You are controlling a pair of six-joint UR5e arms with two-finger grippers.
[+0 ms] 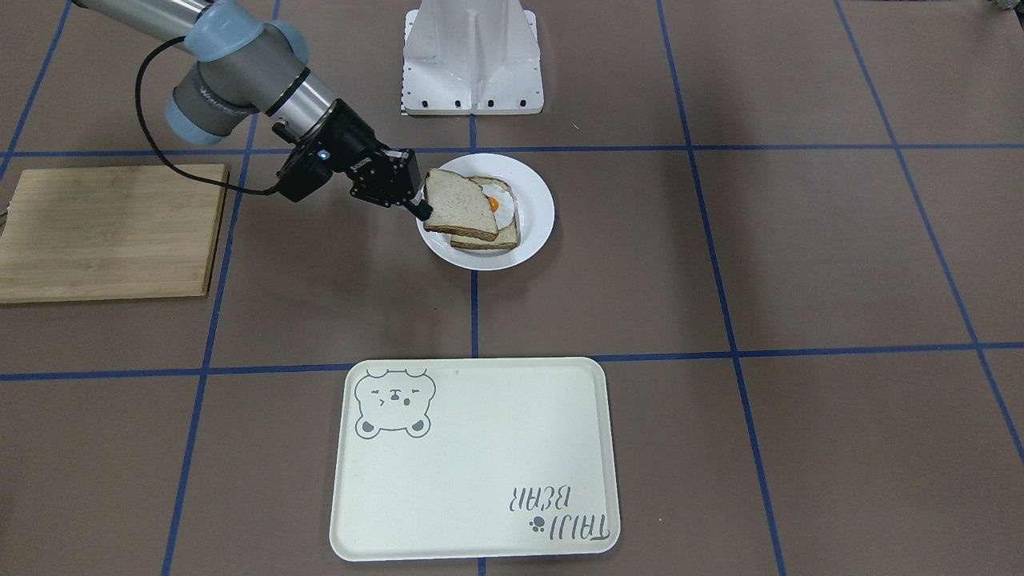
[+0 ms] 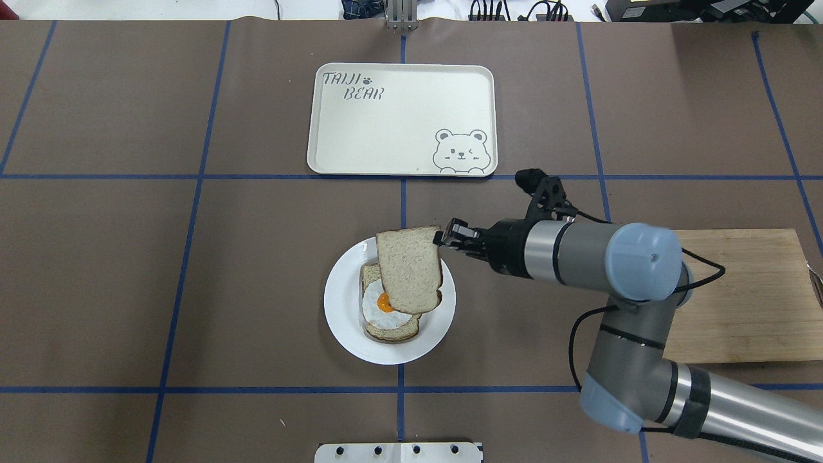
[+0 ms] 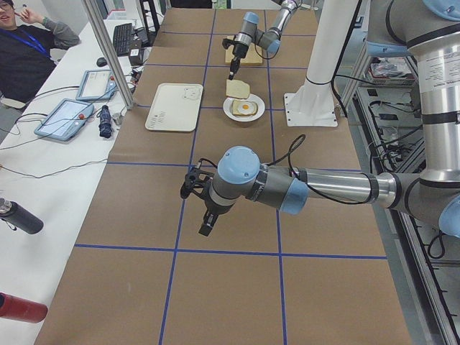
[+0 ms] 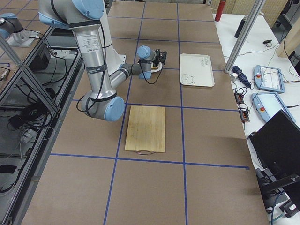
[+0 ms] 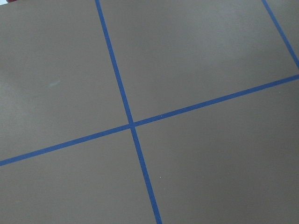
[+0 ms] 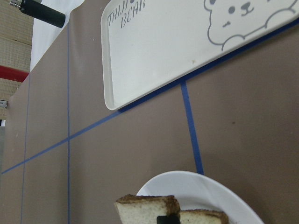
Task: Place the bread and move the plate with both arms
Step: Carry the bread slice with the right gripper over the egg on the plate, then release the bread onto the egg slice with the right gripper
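My right gripper (image 2: 442, 235) is shut on one edge of the plain bread slice (image 2: 409, 270) and holds it tilted just above the white plate (image 2: 341, 308). On the plate lies another slice topped with a fried egg (image 2: 384, 307), partly covered by the held bread. In the front view the bread (image 1: 458, 206) hangs over the plate (image 1: 538, 210) from the gripper (image 1: 420, 210). The right wrist view shows the bread's crust edge (image 6: 145, 210) and the plate rim (image 6: 210, 189). My left gripper (image 3: 207, 220) shows only in the left side view, over bare table far from the plate; I cannot tell its state.
A cream bear tray (image 2: 402, 119) lies beyond the plate, across a blue tape line. A wooden cutting board (image 2: 739, 296) lies on the robot's right side, under the right arm. The white fixed base (image 1: 472, 56) stands behind the plate. Operators' tablets and bottles sit on the side table.
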